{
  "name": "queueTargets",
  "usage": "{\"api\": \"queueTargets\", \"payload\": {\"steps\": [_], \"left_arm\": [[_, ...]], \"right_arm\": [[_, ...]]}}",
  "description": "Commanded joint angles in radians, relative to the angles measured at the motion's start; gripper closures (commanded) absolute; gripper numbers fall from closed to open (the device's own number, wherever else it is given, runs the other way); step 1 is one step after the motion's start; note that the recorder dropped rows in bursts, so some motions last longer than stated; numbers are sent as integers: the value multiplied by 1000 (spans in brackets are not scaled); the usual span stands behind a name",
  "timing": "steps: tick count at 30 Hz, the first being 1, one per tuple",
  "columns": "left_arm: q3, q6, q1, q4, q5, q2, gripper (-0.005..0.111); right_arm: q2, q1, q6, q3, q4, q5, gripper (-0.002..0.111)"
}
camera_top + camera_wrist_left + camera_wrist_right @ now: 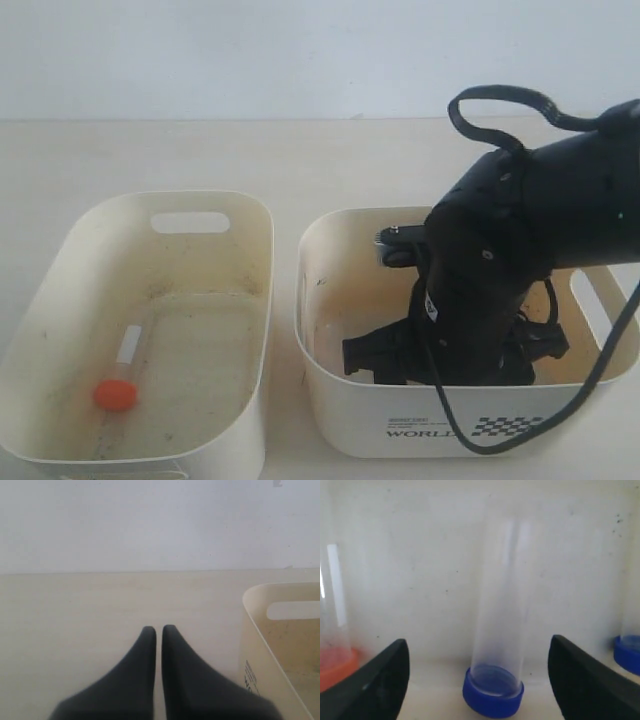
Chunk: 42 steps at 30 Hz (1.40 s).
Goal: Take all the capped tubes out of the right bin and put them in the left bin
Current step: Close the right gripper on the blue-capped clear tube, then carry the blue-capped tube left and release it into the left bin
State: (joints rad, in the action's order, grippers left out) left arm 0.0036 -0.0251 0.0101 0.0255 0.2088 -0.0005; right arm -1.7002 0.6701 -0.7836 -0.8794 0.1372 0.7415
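Note:
My right arm reaches down into the right bin, the cream tub printed "WORLD". The right gripper is open. A clear capped tube with a blue cap sits between its fingers, touching neither. An orange-capped tube shows at one edge of that view and a second blue cap at the other. In the left bin lies one orange-capped tube. My left gripper is shut and empty above the bare table.
A cream tub's corner with an oval handle cutout and small print stands beside the left gripper. The right arm's black cable loops over and in front of the right bin. A pale wall rises behind the table.

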Motion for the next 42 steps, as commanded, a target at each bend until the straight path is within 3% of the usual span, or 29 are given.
{"api": "queueTargets", "payload": {"steps": [1,16,19,24,31,42], "left_arm": [[-4,-10,0,-6,-6,0,102],[-4,-10,0,-6,-6,0,102],[-4,-10,0,-6,-6,0,102],[-4,-10,0,-6,-6,0,102],[-4,-10,0,-6,-6,0,102],[-4,-10,0,-6,-6,0,102]], "right_arm": [[-9,-2,12,30,1,-53,37],[-136,-2,32,30,12,-106,41],[-138,-2,31,30,13,-109,59],[-138,-2,31,30,28,-119,107],[-109,-2,34,30,32,-107,108],[113,-4,32,30,98,-98,108]]}}
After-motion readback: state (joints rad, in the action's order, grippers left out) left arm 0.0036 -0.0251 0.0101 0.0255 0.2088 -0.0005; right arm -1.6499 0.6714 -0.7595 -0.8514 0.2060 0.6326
